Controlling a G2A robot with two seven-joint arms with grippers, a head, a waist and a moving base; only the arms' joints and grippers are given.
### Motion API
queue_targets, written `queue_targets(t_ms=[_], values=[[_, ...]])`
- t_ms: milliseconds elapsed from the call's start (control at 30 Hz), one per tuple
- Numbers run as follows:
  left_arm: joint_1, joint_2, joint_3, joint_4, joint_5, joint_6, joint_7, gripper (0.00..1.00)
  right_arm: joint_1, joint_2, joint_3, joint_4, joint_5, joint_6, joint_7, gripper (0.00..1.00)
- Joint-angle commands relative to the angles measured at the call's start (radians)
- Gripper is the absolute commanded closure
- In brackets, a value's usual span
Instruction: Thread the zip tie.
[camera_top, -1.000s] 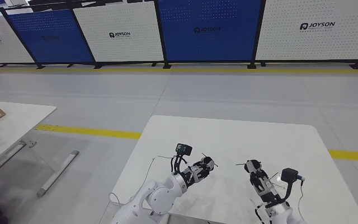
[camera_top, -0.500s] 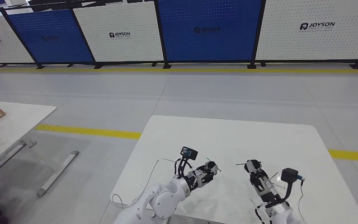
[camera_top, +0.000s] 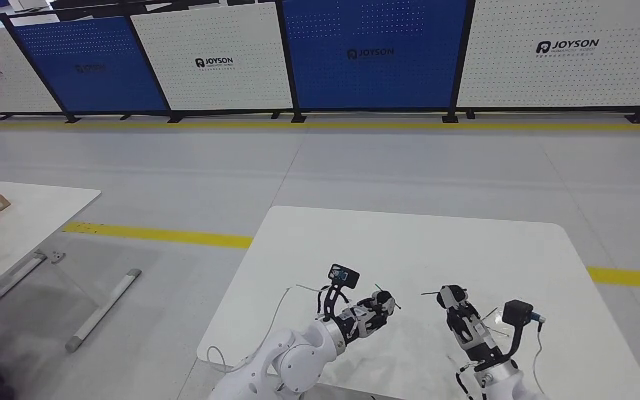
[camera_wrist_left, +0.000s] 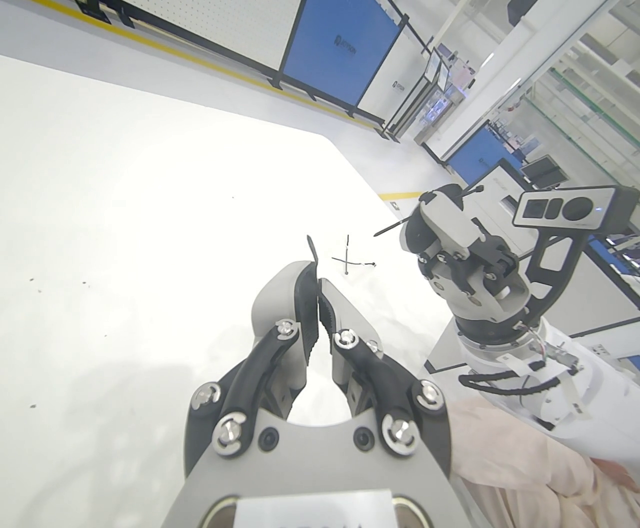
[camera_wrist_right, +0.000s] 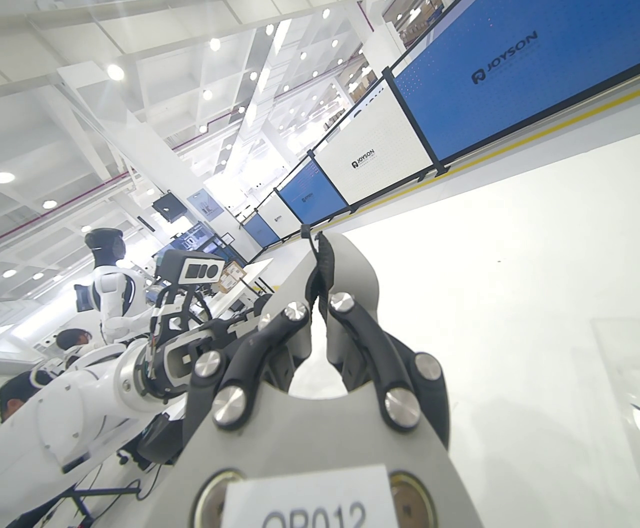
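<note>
I work in a factory-style robotics hall: blue and white perforated partition panels (camera_top: 375, 55), yellow floor line (camera_top: 160, 235), high lit ceiling (camera_wrist_right: 150, 75), white humanoid robot (camera_wrist_right: 107, 292) beyond.

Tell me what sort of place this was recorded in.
Probably an industrial hall or robotics test floor: blue and white pegboard partitions fence off the area, a yellow line marks the grey floor, and another humanoid robot stands beyond.

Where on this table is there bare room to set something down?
Free: the far half of the white table, out to its far edge and corners. Crowded: the near edge, where the left gripper pinches a thin black zip tie, the right gripper another black tie, with loose black ties lying to the right of the right gripper.
</note>
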Motion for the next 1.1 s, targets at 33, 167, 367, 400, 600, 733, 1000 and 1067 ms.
queue_targets(t_ms=[33, 167, 367, 400, 600, 733, 1000, 1067], values=[[0.000, 0.000, 0.000, 0.000, 0.000, 0.000, 0.000, 1.00, 0.000, 0.000, 0.000, 0.000, 0.000, 0.000, 0.000, 1.00], [0.009, -0.003, -0.007, 0.002, -0.018, 0.005, 0.075, 1.00, 0.000, 0.000, 0.000, 0.000, 0.000, 0.000, 0.000, 1.00], [0.029, -0.005, -0.020, 0.015, -0.025, 0.009, 0.178, 1.00, 0.000, 0.000, 0.000, 0.000, 0.000, 0.000, 0.000, 1.00], [0.030, -0.005, -0.015, 0.019, -0.016, 0.008, 0.171, 1.00, 0.000, 0.000, 0.000, 0.000, 0.000, 0.000, 0.000, 1.00], [0.030, -0.004, -0.012, 0.021, -0.025, 0.000, 0.152, 1.00, 0.000, 0.000, 0.000, 0.000, 0.000, 0.000, 0.000, 1.00], [0.030, -0.004, -0.012, 0.021, -0.025, 0.000, 0.152, 1.00, 0.000, 0.000, 0.000, 0.000, 0.000, 0.000, 0.000, 1.00], [0.030, -0.004, -0.012, 0.021, -0.025, 0.000, 0.152, 1.00, 0.000, 0.000, 0.000, 0.000, 0.000, 0.000, 0.000, 1.00], [0.030, -0.004, -0.012, 0.021, -0.025, 0.000, 0.152, 1.00, 0.000, 0.000, 0.000, 0.000, 0.000, 0.000, 0.000, 1.00]])
